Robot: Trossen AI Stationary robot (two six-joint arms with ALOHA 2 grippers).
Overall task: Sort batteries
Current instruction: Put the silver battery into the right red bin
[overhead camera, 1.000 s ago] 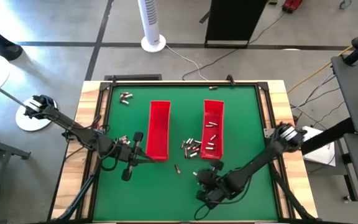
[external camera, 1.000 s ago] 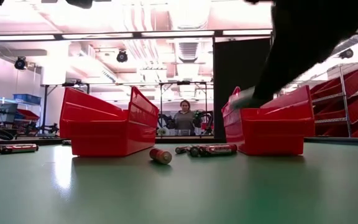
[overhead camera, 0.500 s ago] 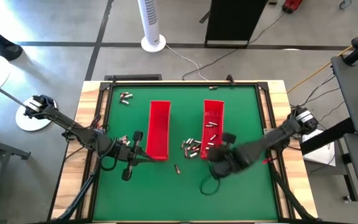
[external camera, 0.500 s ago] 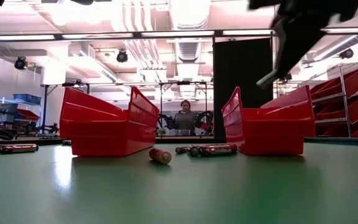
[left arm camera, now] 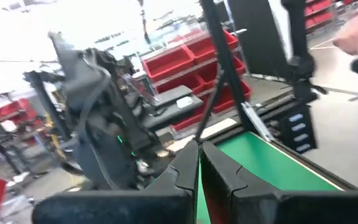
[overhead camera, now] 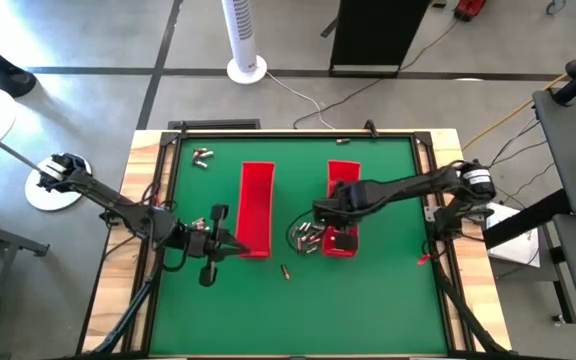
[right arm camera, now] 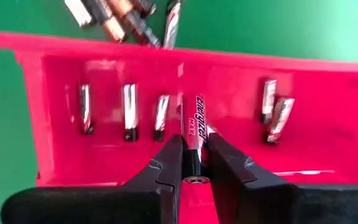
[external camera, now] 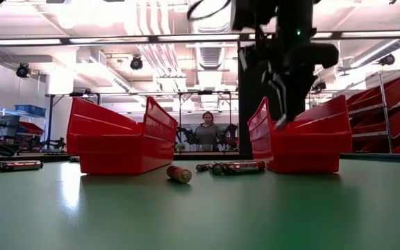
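Robotics lab or workshop. Grey concrete floor (overhead camera: 88, 40) with loose cables, white tower fan (overhead camera: 244, 35), exposed ceiling ducts (external camera: 210, 52), strip lights, metal racks of red storage bins (external camera: 387, 114), a person (external camera: 205, 132) standing at a workstation behind the green counter (external camera: 200, 215).

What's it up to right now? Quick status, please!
Right end effector shut on a battery, above the right red tray. Left end effector shut, empty, beside the left red tray. Loose batteries lie between trays. Nothing blocking.
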